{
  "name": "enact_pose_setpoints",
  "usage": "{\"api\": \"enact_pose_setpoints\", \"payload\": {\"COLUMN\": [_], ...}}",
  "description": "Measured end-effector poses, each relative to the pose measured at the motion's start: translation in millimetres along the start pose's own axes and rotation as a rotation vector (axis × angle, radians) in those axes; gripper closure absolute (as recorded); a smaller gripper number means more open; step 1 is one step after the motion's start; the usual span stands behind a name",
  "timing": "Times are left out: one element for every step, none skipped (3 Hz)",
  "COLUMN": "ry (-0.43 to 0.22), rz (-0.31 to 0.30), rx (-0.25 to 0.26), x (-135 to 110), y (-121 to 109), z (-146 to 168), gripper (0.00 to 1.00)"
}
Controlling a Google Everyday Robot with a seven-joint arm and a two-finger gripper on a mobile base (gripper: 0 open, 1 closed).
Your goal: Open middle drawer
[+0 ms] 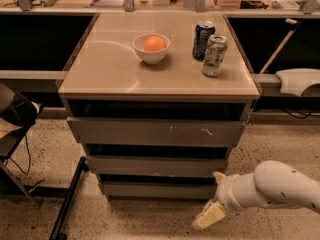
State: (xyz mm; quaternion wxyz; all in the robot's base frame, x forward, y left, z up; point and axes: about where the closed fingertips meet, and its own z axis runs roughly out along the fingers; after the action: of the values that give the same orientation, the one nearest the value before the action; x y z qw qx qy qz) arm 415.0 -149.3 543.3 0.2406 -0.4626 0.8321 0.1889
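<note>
middle drawer [157, 165]: second of three grey fronts, looks shut, long axis left-right
gripper [210, 216]: low right, below that front's right end; it's open
my move: down and left

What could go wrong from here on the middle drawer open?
1. The claw hangs low at the right, nearer the bottom drawer than the middle drawer, so it may catch the wrong front.
2. The fronts are flat with no handles, so a pull on the middle drawer's edge may slip.
3. The blue can and pale can stand upright on the top, and a hard tug could tip them.
</note>
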Motion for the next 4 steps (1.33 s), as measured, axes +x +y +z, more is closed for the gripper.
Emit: {"api": "enact_pose_setpoints", "payload": {"ry": [-0.063,-0.063,-0.08,-0.185], "rz": [0.046,0.08,0.067,-0.034], "rx": [-0.119,-0.166,-0.135,-0.038], "x": [-6,9,12,-10], "y": [15,26,20,4], "z": [72,92,101,123], "gripper": [0.0,0.0,0.0,0.0]}}
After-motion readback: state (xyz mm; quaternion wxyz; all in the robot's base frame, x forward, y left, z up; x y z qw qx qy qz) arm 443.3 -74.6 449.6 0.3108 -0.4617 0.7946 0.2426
